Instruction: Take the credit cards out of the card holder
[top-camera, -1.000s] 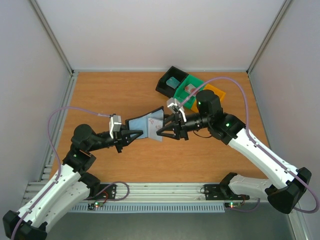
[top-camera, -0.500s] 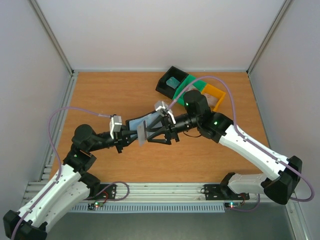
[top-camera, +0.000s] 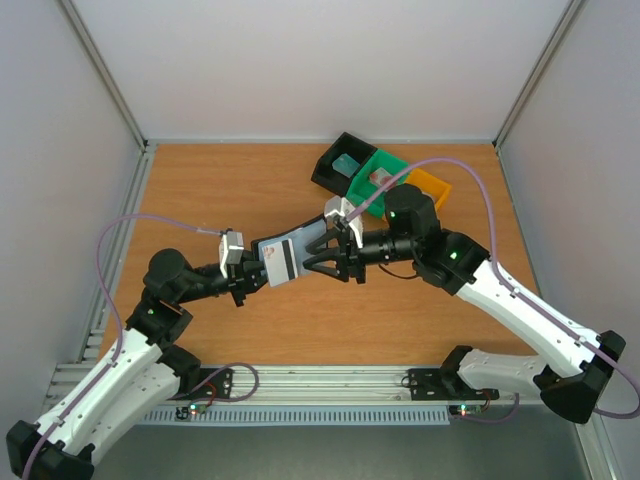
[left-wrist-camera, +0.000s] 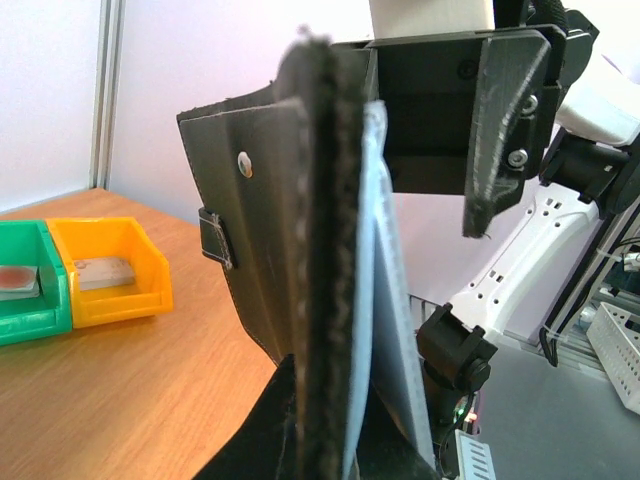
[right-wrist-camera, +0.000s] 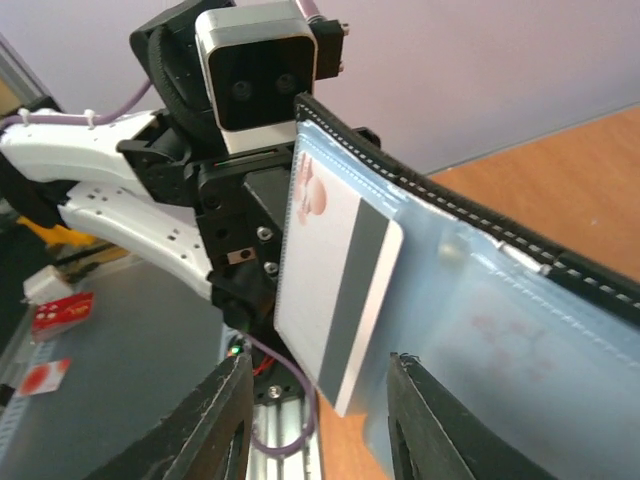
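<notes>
My left gripper (top-camera: 254, 277) is shut on the lower edge of the black card holder (top-camera: 303, 243) and holds it upright above the table. Seen from the left wrist, the card holder (left-wrist-camera: 318, 240) stands edge-on, clamped by the left gripper (left-wrist-camera: 335, 445). A whitish credit card (right-wrist-camera: 335, 290) with a grey stripe sticks halfway out of the pale blue pocket (right-wrist-camera: 500, 330); from above, this card (top-camera: 282, 263) shows on the holder's near side. My right gripper (right-wrist-camera: 320, 410) is open, its fingers either side of the card's lower corner with gaps on both sides. In the top view the right gripper (top-camera: 309, 263) is beside the holder.
Three trays stand at the back right: black (top-camera: 330, 172), green (top-camera: 385, 165) and orange (top-camera: 435, 185). The black one holds a teal card (top-camera: 347, 165). From the left wrist, the green tray (left-wrist-camera: 25, 300) holds a reddish card and the orange tray (left-wrist-camera: 110, 290) a whitish one.
The right gripper pushed left onto the holder, then drew back to the right with its jaws wider. The striped card now pokes out of the pocket. The left arm has stayed still.
</notes>
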